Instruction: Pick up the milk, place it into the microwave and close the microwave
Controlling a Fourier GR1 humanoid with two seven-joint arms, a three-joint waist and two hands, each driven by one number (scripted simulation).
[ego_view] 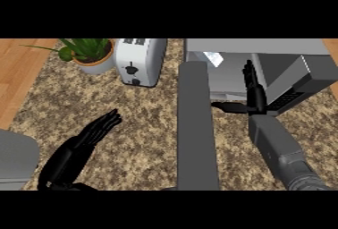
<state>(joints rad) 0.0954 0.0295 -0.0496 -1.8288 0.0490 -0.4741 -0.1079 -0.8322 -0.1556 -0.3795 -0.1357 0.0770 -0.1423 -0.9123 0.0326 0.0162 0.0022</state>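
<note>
Hard to make out the milk [213,58]: only a pale, bluish-white patch inside the microwave [264,47], far right on the tabletop [145,134]. Sits up and left of the right hand [254,91], apart from it. Shows that hand open, fingers straight, thumb out leftward, holding nothing. Just left, the open microwave door [196,129], edge-on. Lower left, left hand [92,134] open, empty.

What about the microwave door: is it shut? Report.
No: the microwave door stands swung open, seen edge-on, just left of the right hand.
</note>
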